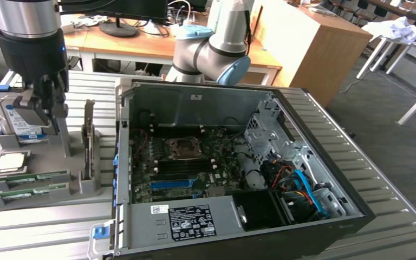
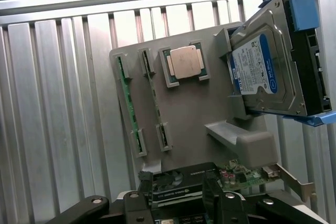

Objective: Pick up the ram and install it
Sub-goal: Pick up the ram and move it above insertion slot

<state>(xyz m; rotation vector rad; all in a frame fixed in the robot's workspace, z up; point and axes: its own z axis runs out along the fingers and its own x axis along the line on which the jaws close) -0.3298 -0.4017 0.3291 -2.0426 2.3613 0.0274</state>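
Two green ram sticks [image 1: 28, 179] lie edge-up in the slots of a grey holder [image 1: 71, 187] at the exterior view's left. In the wrist view the ram sticks [image 2: 129, 106] run side by side along the holder [image 2: 194, 108]. My gripper [image 1: 45, 116] hangs open above the holder, in front of the hard drive and apart from the ram. In the wrist view my gripper [image 2: 176, 203] has its dark fingers [image 2: 139, 203] spread, with nothing held between them.
The holder also carries a square silver processor [image 2: 185, 62], a blue-labelled hard drive [image 2: 260, 72] and a standing graphics card [image 1: 89, 141]. At the exterior view's right stands an open computer case [image 1: 302, 108] with the motherboard [image 1: 179, 162] exposed. All of it rests on a ribbed metal table [image 1: 41, 227].
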